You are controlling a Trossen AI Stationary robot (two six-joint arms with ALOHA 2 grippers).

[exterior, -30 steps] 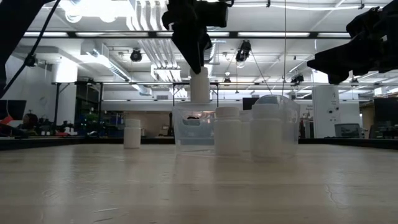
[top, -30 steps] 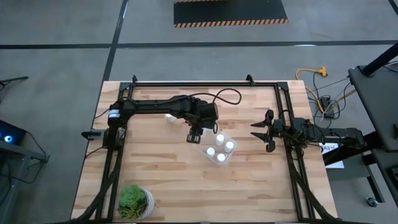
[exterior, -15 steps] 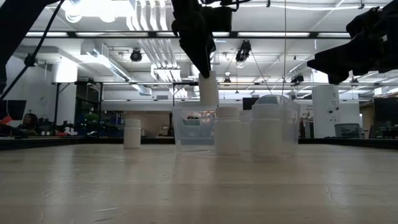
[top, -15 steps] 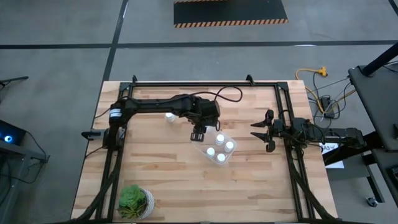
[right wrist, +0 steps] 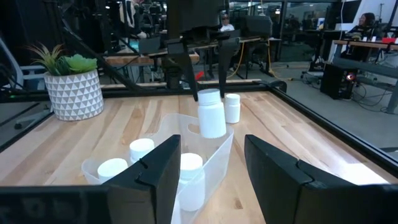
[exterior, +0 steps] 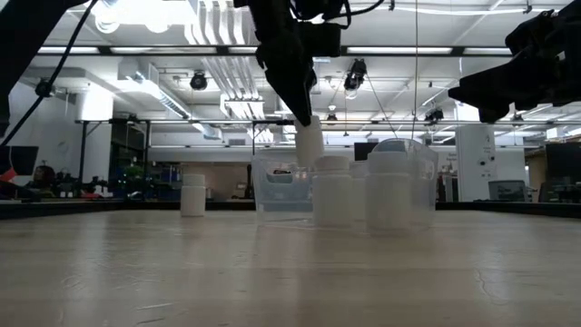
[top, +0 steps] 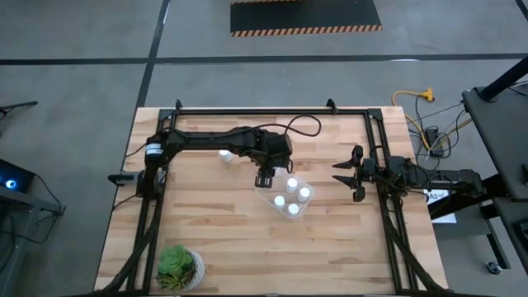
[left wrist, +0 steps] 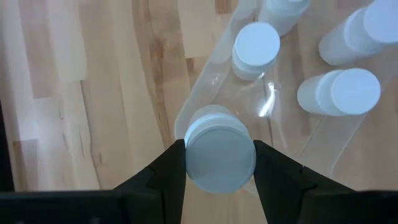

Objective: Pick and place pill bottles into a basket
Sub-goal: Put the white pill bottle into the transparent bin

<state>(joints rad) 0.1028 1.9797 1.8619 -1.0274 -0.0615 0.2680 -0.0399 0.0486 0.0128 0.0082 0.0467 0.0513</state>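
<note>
Tilting pill bottle, left tool gripping

My left gripper holds a small white pill bottle above the far-left corner of the clear rectangular plastic basket. Four capped bottles stand inside; another bottle stands left, the potted plant near-left.

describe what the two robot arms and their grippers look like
Both arms are black, jointed tubes on a dark frame. The left arm carries a looping black cable near its wrist and a small white band-like label at its base. The left gripper and right gripper each have two flat, angular black fingers.
</note>
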